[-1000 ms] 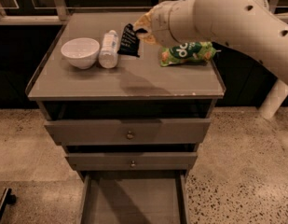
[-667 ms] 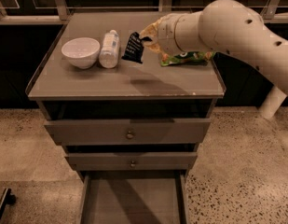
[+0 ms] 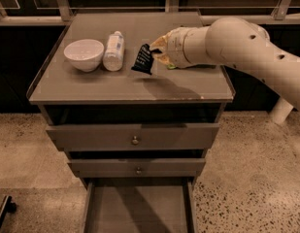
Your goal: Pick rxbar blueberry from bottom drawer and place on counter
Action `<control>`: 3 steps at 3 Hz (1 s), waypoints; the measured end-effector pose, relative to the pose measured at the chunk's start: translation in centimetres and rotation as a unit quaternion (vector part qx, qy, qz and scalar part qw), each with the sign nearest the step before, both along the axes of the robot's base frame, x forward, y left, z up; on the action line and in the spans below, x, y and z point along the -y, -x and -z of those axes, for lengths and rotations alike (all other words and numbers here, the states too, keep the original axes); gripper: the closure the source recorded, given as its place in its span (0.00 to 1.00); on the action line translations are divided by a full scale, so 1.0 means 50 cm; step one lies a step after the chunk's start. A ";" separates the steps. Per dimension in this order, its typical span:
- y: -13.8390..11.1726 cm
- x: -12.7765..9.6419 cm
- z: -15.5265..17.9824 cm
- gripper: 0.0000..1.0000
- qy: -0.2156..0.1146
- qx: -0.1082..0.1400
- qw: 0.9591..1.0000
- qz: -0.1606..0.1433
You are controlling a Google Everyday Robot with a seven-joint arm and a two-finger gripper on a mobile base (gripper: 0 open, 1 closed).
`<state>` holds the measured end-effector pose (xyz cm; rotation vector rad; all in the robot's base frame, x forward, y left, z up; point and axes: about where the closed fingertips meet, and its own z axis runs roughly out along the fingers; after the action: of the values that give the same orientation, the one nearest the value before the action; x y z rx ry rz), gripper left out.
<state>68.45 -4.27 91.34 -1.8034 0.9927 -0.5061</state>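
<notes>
The rxbar blueberry (image 3: 143,59), a small dark bar with white lettering, hangs from my gripper (image 3: 156,51) just above the middle of the counter (image 3: 91,89). The gripper sits at the end of my white arm, which reaches in from the right, and it is opening at the bar's upper right end. The bar casts a shadow on the counter below it. The bottom drawer (image 3: 140,210) stands pulled open at the foot of the cabinet and its floor is bare.
A white bowl (image 3: 84,54) and a white bottle (image 3: 113,50) lying on its side are on the counter's left part. A green chip bag is mostly hidden behind my arm. Two knobbed drawers (image 3: 135,140) are shut above the open one.
My arm has come forward and lower over the counter, carrying the bar towards the counter's middle. The bowl and bottle have not moved.
</notes>
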 end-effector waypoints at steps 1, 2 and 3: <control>0.000 0.000 0.000 0.59 0.000 0.000 1.000 0.000; 0.000 0.000 0.000 0.36 0.000 0.000 1.000 0.000; 0.000 0.000 0.000 0.13 0.000 0.000 1.000 0.000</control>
<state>68.44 -4.27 91.34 -1.8035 0.9926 -0.5060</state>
